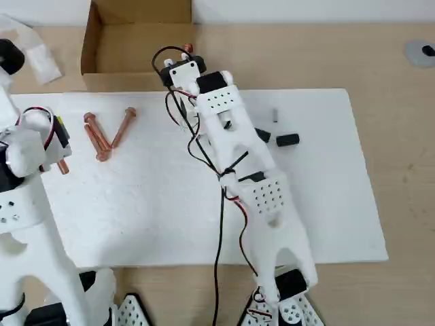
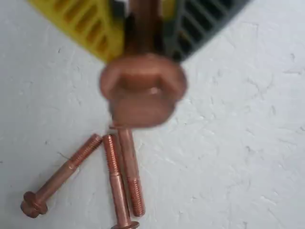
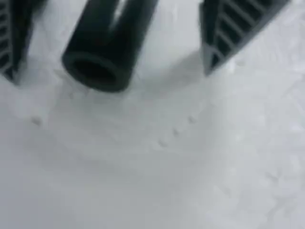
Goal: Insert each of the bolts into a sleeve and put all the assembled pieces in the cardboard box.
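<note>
Copper bolt (image 2: 143,90), likely stiff and slick, sits clenched by its shank at nine o'clock in left gripper (image 2: 143,33); right gripper (image 3: 110,71) gapes around sleeve (image 3: 102,47).

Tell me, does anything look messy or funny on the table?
Nothing looks broken or spilled. Three loose bolts lie in an untidy fan on the white foam sheet, meeting at one end. The left end effector holds a fourth bolt over the sheet.
</note>
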`<state>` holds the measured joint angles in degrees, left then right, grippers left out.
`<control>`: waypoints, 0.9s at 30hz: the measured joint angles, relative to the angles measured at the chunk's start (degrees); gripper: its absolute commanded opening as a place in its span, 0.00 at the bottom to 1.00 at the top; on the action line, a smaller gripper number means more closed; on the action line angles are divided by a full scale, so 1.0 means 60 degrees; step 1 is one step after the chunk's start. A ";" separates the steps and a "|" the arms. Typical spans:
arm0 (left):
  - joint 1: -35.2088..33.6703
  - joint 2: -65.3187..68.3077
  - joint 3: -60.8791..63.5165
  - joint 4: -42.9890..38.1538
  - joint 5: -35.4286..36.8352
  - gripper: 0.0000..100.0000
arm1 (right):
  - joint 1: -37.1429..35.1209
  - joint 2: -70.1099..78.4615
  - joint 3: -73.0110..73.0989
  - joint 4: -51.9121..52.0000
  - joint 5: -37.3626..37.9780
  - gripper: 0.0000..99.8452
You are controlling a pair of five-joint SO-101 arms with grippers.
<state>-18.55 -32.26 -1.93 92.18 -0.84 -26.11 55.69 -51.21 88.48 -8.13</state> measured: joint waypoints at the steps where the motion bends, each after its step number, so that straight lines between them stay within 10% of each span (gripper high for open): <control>1: 0.0000 0.0000 0.0000 0.0000 0.0000 0.01 | 0.0000 0.0015 0.0000 0.0000 0.0000 0.18; 7: 0.0000 0.0000 0.0000 0.0000 0.0000 0.01 | 0.0161 0.0015 -0.0073 -0.0059 0.0000 0.01; 27: 0.0000 0.0000 0.0000 0.0000 0.0000 0.01 | 0.0264 0.0015 -0.0103 0.0044 -0.0015 0.02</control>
<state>-18.55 -32.26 -1.93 92.18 -0.84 -24.53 55.78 -51.82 88.75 -8.22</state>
